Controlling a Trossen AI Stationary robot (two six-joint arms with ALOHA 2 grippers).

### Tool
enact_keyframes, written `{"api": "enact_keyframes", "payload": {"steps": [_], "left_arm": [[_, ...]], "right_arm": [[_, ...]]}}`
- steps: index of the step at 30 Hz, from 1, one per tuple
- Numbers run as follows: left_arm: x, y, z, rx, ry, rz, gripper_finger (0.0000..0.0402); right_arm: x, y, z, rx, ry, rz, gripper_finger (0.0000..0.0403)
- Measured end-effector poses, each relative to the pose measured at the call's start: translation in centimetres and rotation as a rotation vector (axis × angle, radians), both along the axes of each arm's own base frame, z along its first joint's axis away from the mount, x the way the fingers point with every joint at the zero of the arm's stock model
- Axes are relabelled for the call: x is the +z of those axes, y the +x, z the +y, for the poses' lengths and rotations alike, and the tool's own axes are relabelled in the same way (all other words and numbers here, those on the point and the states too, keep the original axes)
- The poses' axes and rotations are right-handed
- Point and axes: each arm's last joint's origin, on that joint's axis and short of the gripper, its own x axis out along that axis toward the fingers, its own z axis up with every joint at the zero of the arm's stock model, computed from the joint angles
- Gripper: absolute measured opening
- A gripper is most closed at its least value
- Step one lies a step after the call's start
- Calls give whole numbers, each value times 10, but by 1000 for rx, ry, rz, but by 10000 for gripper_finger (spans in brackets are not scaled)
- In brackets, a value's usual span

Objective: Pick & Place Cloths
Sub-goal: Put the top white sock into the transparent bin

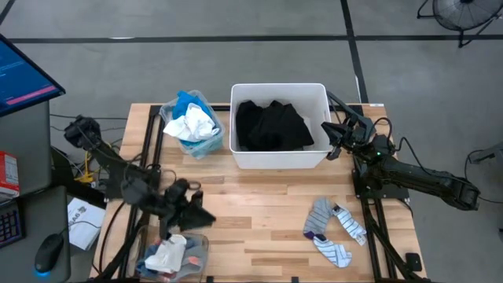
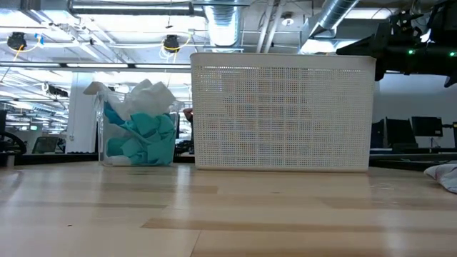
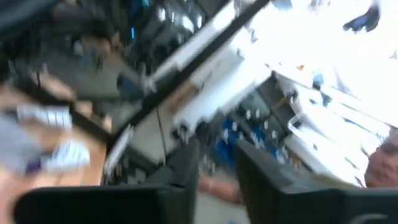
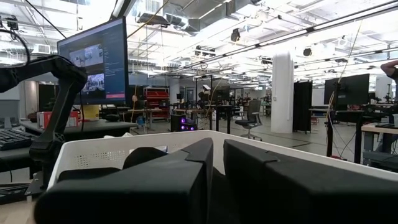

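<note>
A black garment [image 1: 271, 126] fills the white tub [image 1: 279, 158] on the worktop [image 1: 259, 212]; socks [image 1: 333, 229] lie well in front of it. The right hand [image 1: 333, 140] hovers at the tub's right wall, fingers nearly together and empty. The left hand [image 1: 196, 214] hangs well in front of the tub, to its left; its fingers cannot be judged.

Motion blur smears the socks [image 3: 46, 140] in the left wrist view.

Tub [image 1: 279, 159] is white with a perforated wall; the garment [image 1: 271, 126] in it is black. Far-left clear bin [image 1: 206, 146] holds turquoise, bright blue and white cloths [image 1: 191, 122]. Socks [image 1: 333, 230] near my right arm are grey and white-striped with purple toes; the table [image 1: 259, 212] is pale wood.
</note>
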Motion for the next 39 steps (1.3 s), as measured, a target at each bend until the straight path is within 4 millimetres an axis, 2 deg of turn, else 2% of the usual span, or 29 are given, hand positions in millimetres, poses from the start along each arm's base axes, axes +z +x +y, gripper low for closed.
{"api": "enact_keyframes", "payload": {"steps": [3, 5, 7, 10, 12, 16, 19, 24, 26, 28, 30, 33, 36, 39], "left_arm": [[6, 5, 11, 62, 11, -51, 21], [10, 5, 19, 98, 21, -69, 8], [15, 4, 28, 145, 26, -89, 7], [29, -5, 48, 222, 48, -139, 1], [40, -18, 63, 270, 76, -178, 1], [60, -54, 92, 357, 166, -255, 1], [69, -80, 108, 418, 219, -304, 1], [71, -112, 128, 545, 229, -282, 1], [68, -121, 134, 586, 226, -246, 1], [65, -128, 139, 621, 216, -201, 1], [60, -134, 143, 639, 192, -162, 1], [56, -141, 147, 628, 151, -134, 1], [51, -148, 150, 599, 137, -117, 1], [46, -154, 152, 563, 144, -103, 1]], "right_arm": [[0, 0, 0, 0, 0, 0, 37], [0, 0, 0, 3, 10, -6, 37], [0, 0, 0, 52, 141, -82, 37], [4, -1, 0, 166, 487, -351, 37], [8, -3, 0, 254, 683, -528, 37], [20, -10, 2, 417, 905, -860, 37], [29, -17, 3, 478, 900, -1035, 37], [48, -27, 6, 606, 781, -1118, 37], [75, -28, 9, 713, 664, -1036, 38], [110, -27, 14, 787, 529, -883, 42], [145, -22, 18, 808, 477, -659, 49], [185, -10, 22, 751, 538, -227, 63], [196, 3, 23, 618, 669, 201, 76], [195, 12, 26, 496, 847, 536, 83]]}}
